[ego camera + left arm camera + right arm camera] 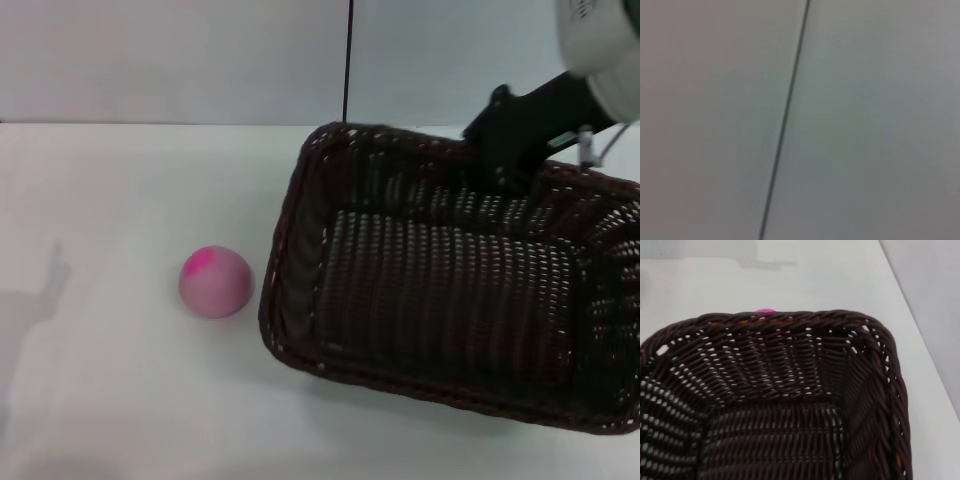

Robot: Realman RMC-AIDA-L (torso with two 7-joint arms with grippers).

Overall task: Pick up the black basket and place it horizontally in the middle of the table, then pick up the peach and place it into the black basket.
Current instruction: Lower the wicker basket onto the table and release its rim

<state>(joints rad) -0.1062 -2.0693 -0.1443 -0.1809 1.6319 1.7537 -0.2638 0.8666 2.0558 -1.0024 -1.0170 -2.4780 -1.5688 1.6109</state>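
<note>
1. Nearest the camera in the head view is the basket's [450,290] front rim, close to the table's [110,400] near edge, toward the right.
2. Left of everything else, the peach [215,282] sits on the bare table near its middle, just beside the basket's left end and not touching it. Its magenta patch faces up and toward the far-left corner.
3. From the right wrist view only a sliver of the peach [765,312] shows, just over the basket's [790,405] braided end rim.
4. Long axis of the basket: roughly left to right, skewed so the left end lies a little farther back than the right. It lies over the right half of the table, running out of view at the right edge.
5. Its open mouth faces up and leans toward the camera; whether its base rests flat on the table cannot be told.
6. Nothing lies inside the basket.
7. At the basket's far rim, toward the far-right corner, is the right gripper [505,160]. Its black body meets the rim from behind; the fingers are hidden by the weave, so whether they are apart or clamped on the rim cannot be told.
8. No part of the left gripper shows; its wrist camera sees only a pale wall [865,125] with a thin dark seam [785,120].
</note>
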